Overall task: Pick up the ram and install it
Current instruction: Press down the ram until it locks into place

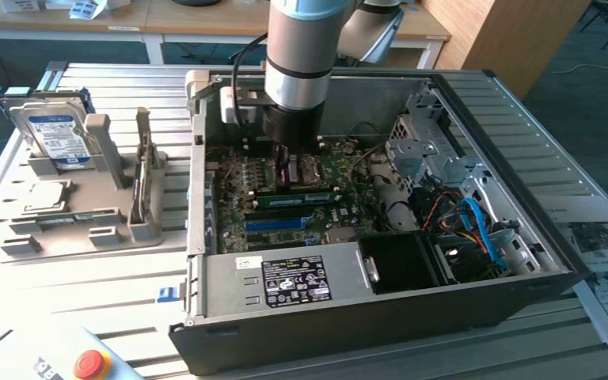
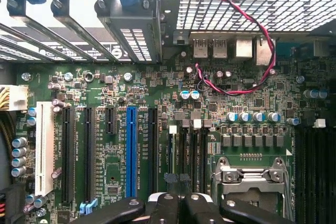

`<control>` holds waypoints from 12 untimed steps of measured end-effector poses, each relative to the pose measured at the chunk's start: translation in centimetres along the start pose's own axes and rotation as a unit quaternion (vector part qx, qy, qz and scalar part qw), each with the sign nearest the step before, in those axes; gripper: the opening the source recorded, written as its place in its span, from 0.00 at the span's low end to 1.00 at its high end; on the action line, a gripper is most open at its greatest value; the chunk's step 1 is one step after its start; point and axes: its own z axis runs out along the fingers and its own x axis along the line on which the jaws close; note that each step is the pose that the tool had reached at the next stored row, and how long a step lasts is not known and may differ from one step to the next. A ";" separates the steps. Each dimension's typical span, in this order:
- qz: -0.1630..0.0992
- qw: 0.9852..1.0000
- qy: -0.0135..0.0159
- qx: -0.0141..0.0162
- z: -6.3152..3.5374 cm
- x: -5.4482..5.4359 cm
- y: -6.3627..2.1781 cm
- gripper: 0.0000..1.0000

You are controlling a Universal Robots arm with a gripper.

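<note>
At the exterior view's left, a grey holder (image 1: 93,229) on the worktop (image 1: 93,293) carries a hard drive (image 1: 56,136) with a blue-and-white label, too small to be read. The ram (image 1: 143,170) is seen upright on its edge in this holder, partly hidden. Right of it, the open computer case (image 1: 389,261) holds the motherboard (image 2: 157,129). The tool (image 2: 176,208), cut off, is closed above it, with nothing held.

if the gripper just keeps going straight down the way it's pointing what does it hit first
Most likely the motherboard inside the open computer case. The shut gripper points down at it, near the CPU socket. Exact depth to the board is unclear.
</note>
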 end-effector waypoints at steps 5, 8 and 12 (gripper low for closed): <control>0.000 1.000 0.000 0.000 -0.75 0.0 0.02 0.10; 0.000 1.000 0.000 0.000 -1.36 0.0 0.03 0.10; 0.000 1.000 0.000 0.000 -2.13 0.0 0.05 0.10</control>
